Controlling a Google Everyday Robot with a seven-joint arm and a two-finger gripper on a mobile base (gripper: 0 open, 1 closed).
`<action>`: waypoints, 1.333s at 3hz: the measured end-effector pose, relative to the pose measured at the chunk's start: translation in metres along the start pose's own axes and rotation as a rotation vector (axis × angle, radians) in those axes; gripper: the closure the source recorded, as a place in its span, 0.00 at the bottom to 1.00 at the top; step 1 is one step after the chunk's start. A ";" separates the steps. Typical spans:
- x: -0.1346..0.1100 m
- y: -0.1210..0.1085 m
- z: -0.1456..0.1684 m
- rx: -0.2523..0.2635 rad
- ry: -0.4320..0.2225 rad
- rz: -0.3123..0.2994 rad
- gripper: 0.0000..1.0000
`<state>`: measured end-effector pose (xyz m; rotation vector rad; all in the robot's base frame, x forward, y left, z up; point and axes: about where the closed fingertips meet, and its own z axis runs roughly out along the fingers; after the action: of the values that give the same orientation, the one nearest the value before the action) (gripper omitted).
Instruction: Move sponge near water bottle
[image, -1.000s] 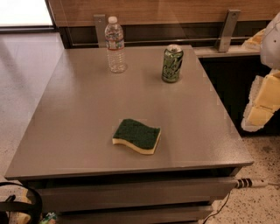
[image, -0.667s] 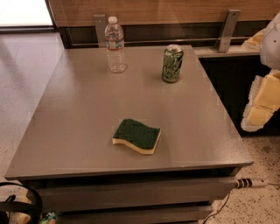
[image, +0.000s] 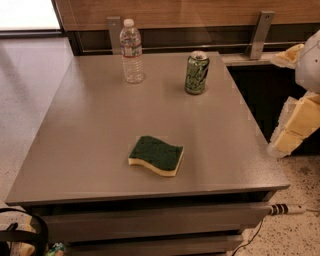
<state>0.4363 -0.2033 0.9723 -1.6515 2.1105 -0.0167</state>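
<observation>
**Operator:** What carries the things?

**Inspector:** Your grey surface (image: 90, 140), the top of a low cabinet with drawer fronts below. A wooden wall panel (image: 200, 12) stands behind it.

**Operator:** And the gripper?

**Inspector:** Your gripper (image: 296, 125) is off the surface at the right edge of the view. It sits beside the cabinet's right side, well apart from every item. It is wide open and holding nothing.

**Operator:** The task's things?

**Inspector:** The sponge (image: 156, 155) lies flat, green side up, near the front edge at about mid-width. The water bottle (image: 132, 52) stands upright near the back edge, left of centre, well apart from the sponge.

**Operator:** What stands around them?

**Inspector:** A green can (image: 197, 73) stands upright near the back, to the right of the bottle and not touching it. It is off to the right of the line from sponge to bottle. On the speckled floor at lower right lies a white cable plug (image: 287, 209).
</observation>
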 end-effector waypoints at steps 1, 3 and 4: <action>-0.001 0.007 0.032 -0.025 -0.160 0.006 0.00; -0.010 0.018 0.104 -0.122 -0.449 0.055 0.00; -0.012 0.019 0.111 -0.136 -0.478 0.066 0.00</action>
<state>0.4613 -0.1578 0.8712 -1.4752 1.8236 0.5017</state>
